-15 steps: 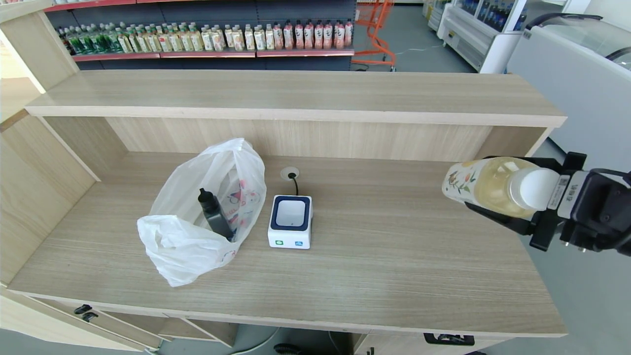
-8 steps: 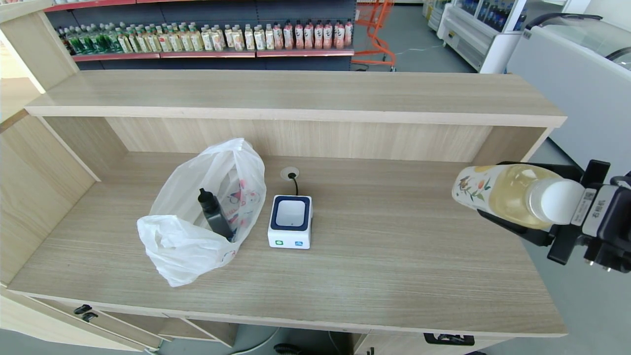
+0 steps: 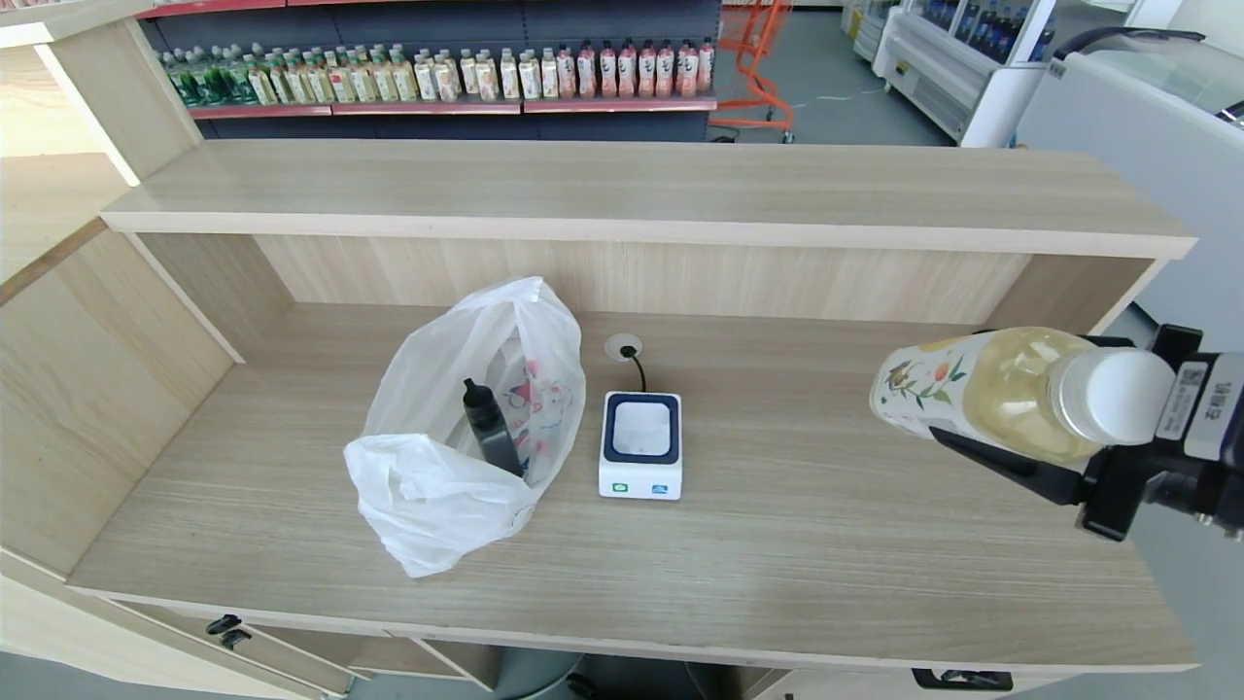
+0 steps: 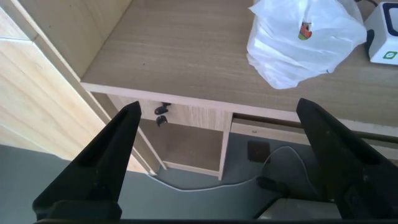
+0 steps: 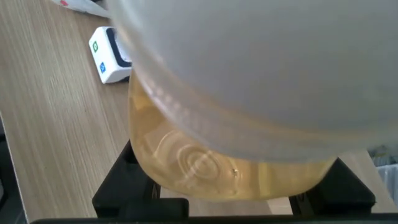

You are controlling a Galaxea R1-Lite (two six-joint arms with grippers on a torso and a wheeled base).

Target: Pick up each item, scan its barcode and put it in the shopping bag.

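shopping bag: white, open-mouthed, on counter beside scanner; dark bottle standing inside, perhaps a printed pack behind it.
drink bottle: pale yellow liquid, white cap, floral label, lying sideways above counter's right end.
right gripper: clamped on drink bottle.
left gripper: spread wide, empty.

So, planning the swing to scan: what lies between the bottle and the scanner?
Only bare counter lies between the bottle and the scanner, as the head view shows.
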